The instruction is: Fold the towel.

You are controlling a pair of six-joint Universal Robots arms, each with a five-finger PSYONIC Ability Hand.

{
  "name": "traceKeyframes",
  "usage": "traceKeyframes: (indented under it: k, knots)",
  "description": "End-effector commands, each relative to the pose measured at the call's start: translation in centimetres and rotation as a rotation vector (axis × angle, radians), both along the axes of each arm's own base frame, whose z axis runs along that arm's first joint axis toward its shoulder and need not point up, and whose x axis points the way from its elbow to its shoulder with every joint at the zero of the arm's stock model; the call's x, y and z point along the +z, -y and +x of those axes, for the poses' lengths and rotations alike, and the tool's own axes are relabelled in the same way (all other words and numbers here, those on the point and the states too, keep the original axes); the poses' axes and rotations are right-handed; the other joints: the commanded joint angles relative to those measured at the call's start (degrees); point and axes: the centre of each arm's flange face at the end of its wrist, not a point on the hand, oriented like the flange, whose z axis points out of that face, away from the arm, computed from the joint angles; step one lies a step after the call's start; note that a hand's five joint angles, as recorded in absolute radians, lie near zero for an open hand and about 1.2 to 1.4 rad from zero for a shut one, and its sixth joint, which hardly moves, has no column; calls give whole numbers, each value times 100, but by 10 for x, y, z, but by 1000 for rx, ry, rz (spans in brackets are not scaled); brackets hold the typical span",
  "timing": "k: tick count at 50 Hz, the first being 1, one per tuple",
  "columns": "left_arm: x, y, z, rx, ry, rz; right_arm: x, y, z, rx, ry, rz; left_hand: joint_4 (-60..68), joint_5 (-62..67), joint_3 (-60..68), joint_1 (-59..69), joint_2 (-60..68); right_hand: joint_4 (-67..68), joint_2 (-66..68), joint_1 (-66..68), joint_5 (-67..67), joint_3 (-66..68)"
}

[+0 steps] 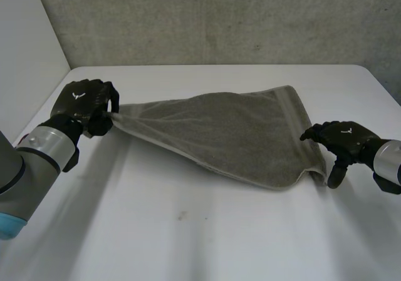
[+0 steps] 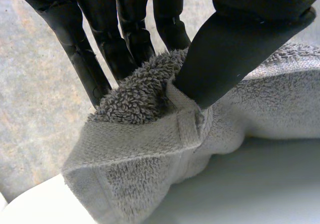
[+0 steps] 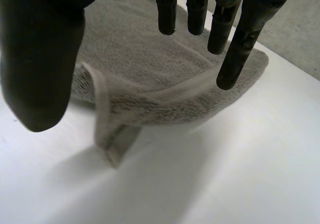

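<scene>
The towel [image 1: 232, 137] crosses the table [image 1: 188, 243]; the near side lies open.

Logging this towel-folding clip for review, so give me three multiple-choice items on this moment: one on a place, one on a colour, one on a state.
1. Where on the towel is the left hand?
A. its middle
B. a corner
C. not on it at all
2. What colour is the towel?
A. grey
B. red
C. white
3. How is the right hand?
A. open
B. shut on the towel
C. curled into a fist

Answers:
1 B: the left wrist view shows thumb and fingers pinching a hemmed corner.
2 A: it is grey against the white table.
3 A: in the right wrist view the fingers are straight and apart from the thumb, and the towel is not pinched.
</scene>
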Motion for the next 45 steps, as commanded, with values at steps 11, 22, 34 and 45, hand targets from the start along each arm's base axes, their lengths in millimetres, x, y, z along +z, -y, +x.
traceKeyframes:
  k: [11, 22, 34, 45]
  knots:
    - [10, 6, -2, -1, -28, -24, -19, -21, 30, -86, 89, -112, 1023, 1166, 1036, 1259, 1023, -2236, -433, -398, -359, -403]
    - [8, 9, 3, 16, -25, -17, -44, 0, 23, -144, -34, -166, 1023, 1166, 1036, 1259, 1023, -25, 1779, 1814, 1853, 1809]
    - [1, 11, 9, 35, -19, 6, -29, 1, 6, -155, -28, -192, 1023, 1166, 1036, 1259, 1023, 4763, 6566, 6602, 6640, 6596]
    - [-11, -4, 9, 24, 11, 79, 73, 3, -8, -102, -2, -491, 1023, 1166, 1036, 1259, 1023, 4764, 6567, 6602, 6641, 6597]
